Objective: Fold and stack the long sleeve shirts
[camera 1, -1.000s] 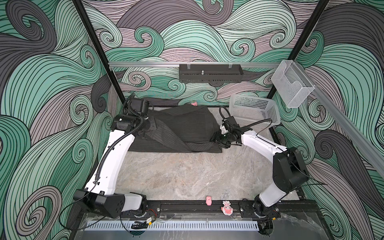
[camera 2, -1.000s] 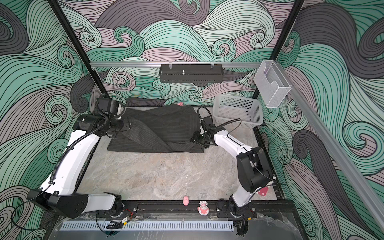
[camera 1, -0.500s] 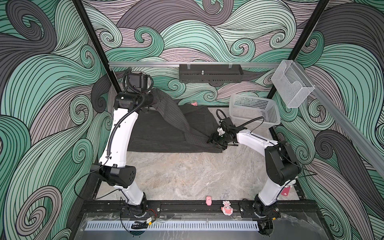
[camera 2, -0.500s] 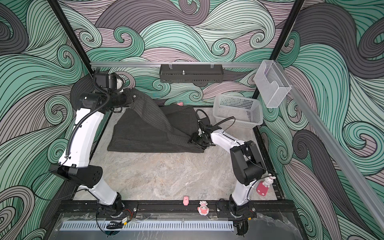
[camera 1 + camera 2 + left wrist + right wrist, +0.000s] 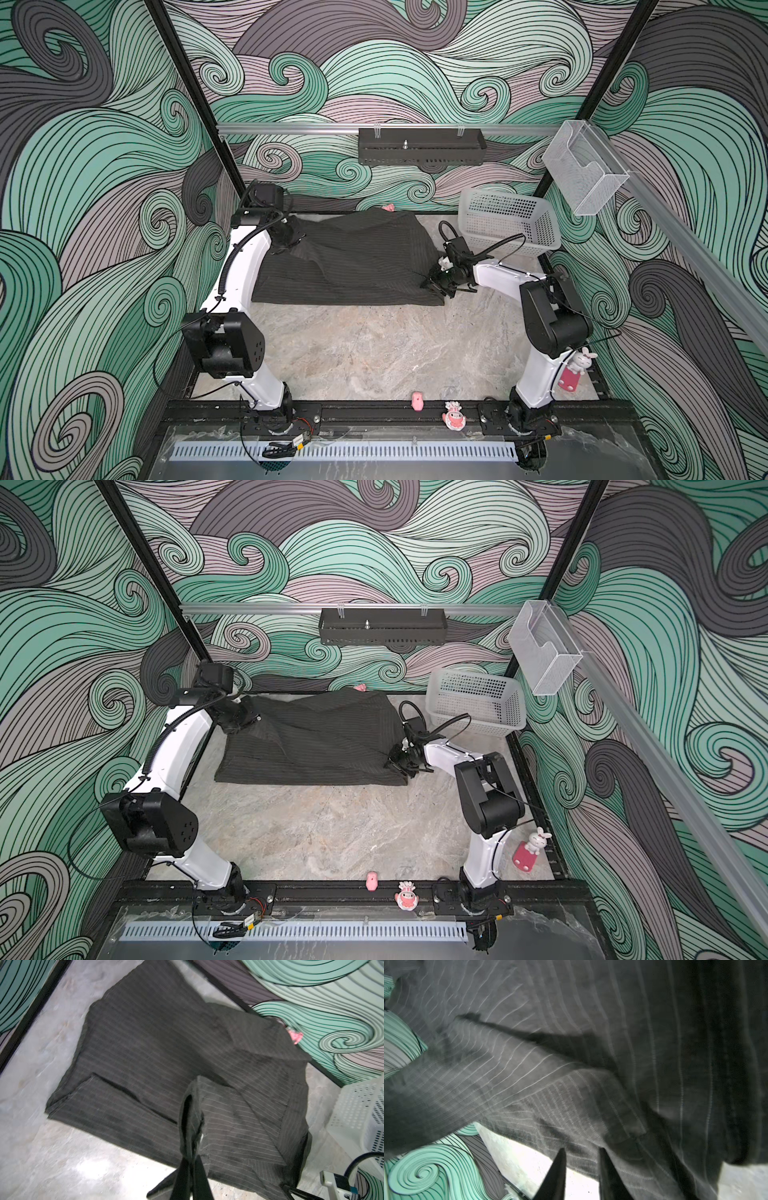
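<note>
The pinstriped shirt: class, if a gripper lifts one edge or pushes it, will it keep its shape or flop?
Probably floppy: the shirt bunches and drapes where the left gripper pinches it. Likely light, as its folds lie nearly flat. Pushed, it would likely wrinkle rather than slide whole, given the creases across it.
</note>
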You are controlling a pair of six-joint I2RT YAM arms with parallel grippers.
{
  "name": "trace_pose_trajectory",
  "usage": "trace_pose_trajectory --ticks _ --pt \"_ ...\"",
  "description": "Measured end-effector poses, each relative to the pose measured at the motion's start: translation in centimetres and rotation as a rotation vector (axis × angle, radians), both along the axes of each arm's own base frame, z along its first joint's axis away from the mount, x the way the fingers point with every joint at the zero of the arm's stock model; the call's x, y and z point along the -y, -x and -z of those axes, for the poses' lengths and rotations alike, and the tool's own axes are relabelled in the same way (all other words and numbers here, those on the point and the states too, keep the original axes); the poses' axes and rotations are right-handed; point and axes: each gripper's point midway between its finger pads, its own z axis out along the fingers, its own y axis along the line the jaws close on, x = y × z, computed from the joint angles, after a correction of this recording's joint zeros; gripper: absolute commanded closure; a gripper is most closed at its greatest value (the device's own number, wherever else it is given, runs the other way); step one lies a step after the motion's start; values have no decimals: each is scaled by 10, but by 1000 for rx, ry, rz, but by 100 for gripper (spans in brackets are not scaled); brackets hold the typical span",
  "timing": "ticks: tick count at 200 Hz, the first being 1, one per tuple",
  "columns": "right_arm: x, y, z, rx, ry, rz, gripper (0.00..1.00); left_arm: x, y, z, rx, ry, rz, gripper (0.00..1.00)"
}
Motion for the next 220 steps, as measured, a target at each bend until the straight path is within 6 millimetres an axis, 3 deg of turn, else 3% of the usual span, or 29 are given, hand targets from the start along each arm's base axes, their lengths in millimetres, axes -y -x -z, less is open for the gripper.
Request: trace_pose_trajectory --ticks 44,71,128,182,220 --pt "18 3 25 -64 21 39 89 -35 21 22 -65 20 -93 100" --pt "25 1 27 -70 18 53 88 -52 28 40 -134 7 -134 100" --pt "32 1 29 -74 24 63 89 -78 33 100 -351 -58 -190 100" --pt "38 0 29 -77 25 76 89 -112 48 107 -410 -122 -274 100" --pt "38 0 29 -76 25 76 89 -115 48 126 -459 -104 -269 100"
